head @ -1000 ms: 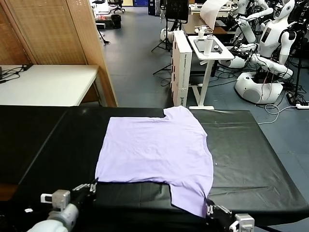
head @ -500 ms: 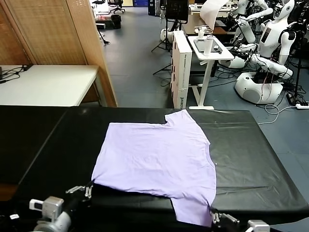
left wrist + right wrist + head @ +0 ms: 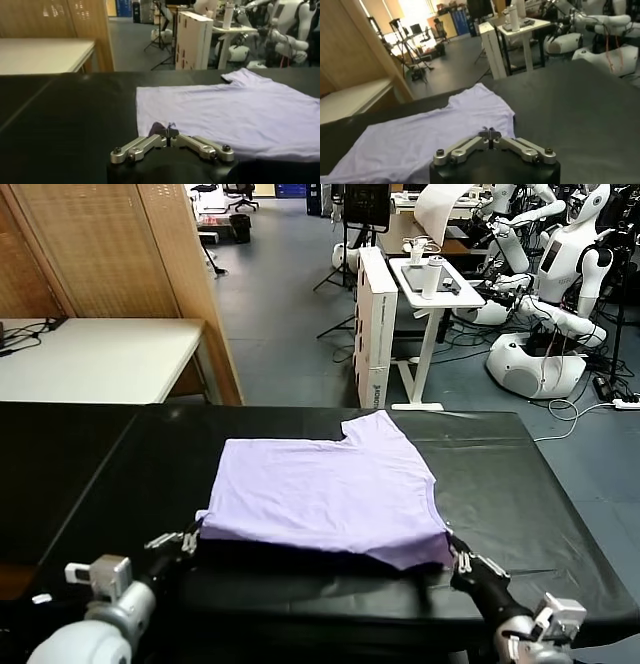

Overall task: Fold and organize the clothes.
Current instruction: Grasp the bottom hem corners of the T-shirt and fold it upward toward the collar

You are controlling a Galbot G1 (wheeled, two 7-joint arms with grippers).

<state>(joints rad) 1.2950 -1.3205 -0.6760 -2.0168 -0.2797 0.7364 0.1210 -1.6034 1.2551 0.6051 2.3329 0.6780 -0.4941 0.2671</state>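
T-shirt (image 3: 325,499), lavender, lying on the black counter (image 3: 520,484) slightly toward 11 o'clock of centre, its near hem raised off the surface at both near corners. Left gripper (image 3: 190,538), at 7 o'clock of the shirt, has its fingers closed on the near-left corner; the left wrist view shows a small tuck of cloth caught at the closed tips (image 3: 169,132). Right gripper (image 3: 455,556), at 5 o'clock, has its fingers closed on the near-right corner, where the cloth bunches into a fold; its wrist view shows the tips (image 3: 490,133) pressed together with lavender fabric lying just beyond them.

Step in hand, as judged: the first fold, in which the near edge is lifted by both corners to be carried toward 12 o'clock about as far as the shirt's middle. The next move calls for both arms to travel together at equal height, keeping the hem taut so that the thin fabric neither sags in the middle nor skews, and to lay the hem near the shirt's middle before letting go.

Hidden or unclear: no printed graphic is visible on the upturned side; only one sleeve (image 3: 375,424) shows, at the far edge near 12 o'clock, the other being tucked away or out of sight; the neckline cannot be made out; shadow under the raised hem conceals how much cloth is off the counter.
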